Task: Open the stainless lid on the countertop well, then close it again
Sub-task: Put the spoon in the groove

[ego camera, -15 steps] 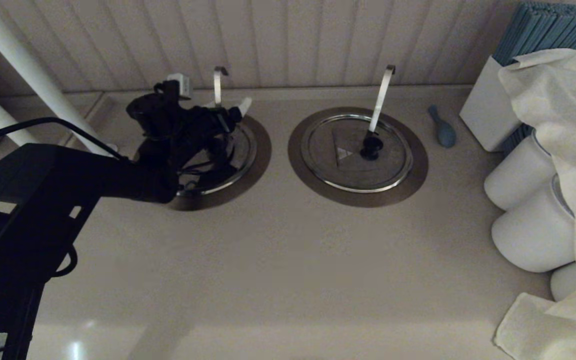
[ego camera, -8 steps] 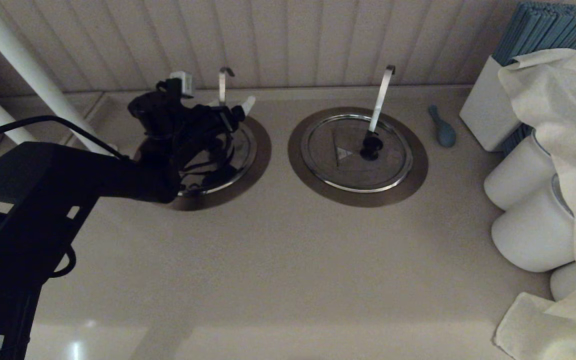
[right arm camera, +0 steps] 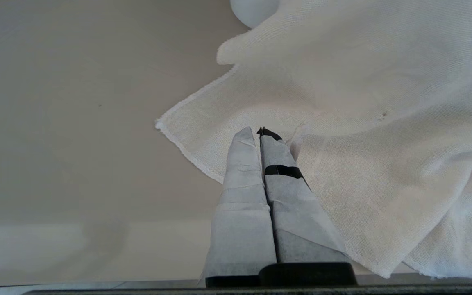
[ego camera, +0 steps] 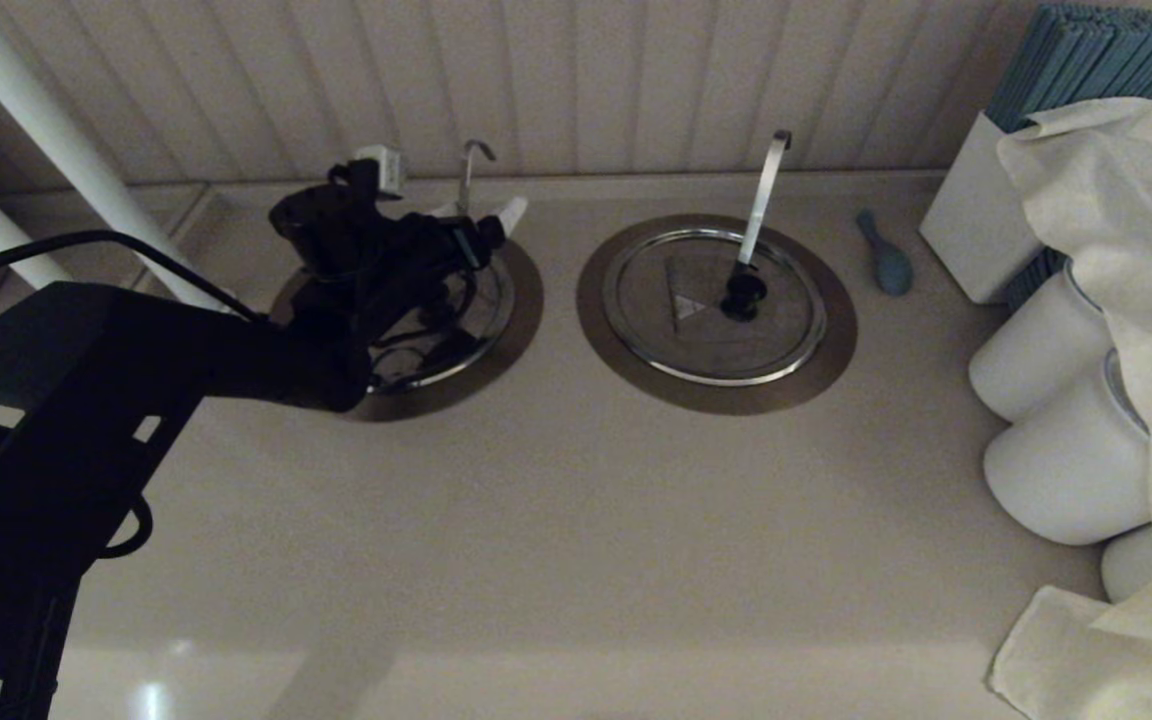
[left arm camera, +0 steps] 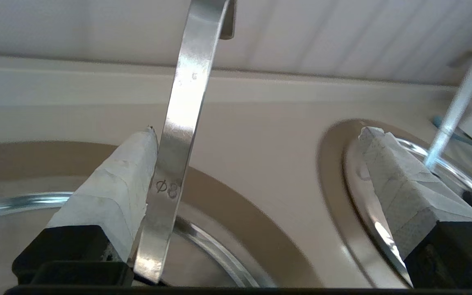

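My right gripper (right arm camera: 259, 135), parked low at my right side, shows its two taped fingers (right arm camera: 244, 192) pressed together, tips hovering over a white cloth (right arm camera: 363, 135) spread on the beige countertop (right arm camera: 76, 102).

My left gripper (left arm camera: 256, 135) is at work over the left-hand well. Its fingers (left arm camera: 117, 184) are spread wide and grip nothing. The thin hooked rod (left arm camera: 178, 123) rises just beside one finger's inner face, close enough that contact cannot be judged; the other finger stands well apart from the rod. Beneath the fingers lies the stainless lid (ego camera: 481, 305), seated flat in the countertop well (ego camera: 521, 300), its shiny rim inside the wide brushed collar.

Beyond the spread fingertips, toward my right, sits the twin lid (ego camera: 714, 305) with its black knob (ego camera: 742, 292) and bright flat strip (ego camera: 764, 195). Farther still lie a small blue spoon (ego camera: 884, 255), a white holder (ego camera: 976, 235) of blue straws, and the panelled wall (ego camera: 576, 90).
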Robot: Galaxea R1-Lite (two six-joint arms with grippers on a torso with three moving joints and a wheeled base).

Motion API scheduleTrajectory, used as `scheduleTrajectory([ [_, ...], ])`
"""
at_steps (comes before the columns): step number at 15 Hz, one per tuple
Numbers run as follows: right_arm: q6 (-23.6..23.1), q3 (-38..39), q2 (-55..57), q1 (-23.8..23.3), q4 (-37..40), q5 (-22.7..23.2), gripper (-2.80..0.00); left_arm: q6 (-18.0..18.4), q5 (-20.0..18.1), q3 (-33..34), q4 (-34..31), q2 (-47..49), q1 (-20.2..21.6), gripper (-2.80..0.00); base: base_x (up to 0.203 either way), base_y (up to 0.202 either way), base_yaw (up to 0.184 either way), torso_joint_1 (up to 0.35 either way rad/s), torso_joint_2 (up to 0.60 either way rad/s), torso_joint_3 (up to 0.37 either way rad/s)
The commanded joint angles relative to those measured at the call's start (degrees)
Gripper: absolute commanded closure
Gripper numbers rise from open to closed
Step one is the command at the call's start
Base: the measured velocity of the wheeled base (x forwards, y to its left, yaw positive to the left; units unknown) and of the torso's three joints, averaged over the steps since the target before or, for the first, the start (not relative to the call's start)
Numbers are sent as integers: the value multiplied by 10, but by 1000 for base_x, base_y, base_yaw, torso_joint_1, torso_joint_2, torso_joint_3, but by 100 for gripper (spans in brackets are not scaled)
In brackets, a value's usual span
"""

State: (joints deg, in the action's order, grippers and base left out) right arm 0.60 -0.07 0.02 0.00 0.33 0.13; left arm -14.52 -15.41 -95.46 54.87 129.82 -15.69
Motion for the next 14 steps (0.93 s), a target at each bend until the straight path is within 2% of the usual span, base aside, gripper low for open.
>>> scheduleTrajectory([
  [1, 0, 0, 0, 0, 0, 0, 0, -1, 1, 3, 1, -9, -1, -280, 0, 0, 0, 0, 0, 0],
  [6, 0, 0, 0, 0, 0, 0, 0, 8, 2, -9, -14, -4, 32, -280, 0, 0, 0, 0, 0, 0],
  [9, 0, 0, 0, 0, 0, 0, 0, 42, 0, -8, -15, -1, 52, -280, 0, 0, 0, 0, 0, 0],
  [14, 0, 0, 0, 0, 0, 0, 0, 41, -22, 20, -30, -40, 66, -280, 0, 0, 0, 0, 0, 0],
])
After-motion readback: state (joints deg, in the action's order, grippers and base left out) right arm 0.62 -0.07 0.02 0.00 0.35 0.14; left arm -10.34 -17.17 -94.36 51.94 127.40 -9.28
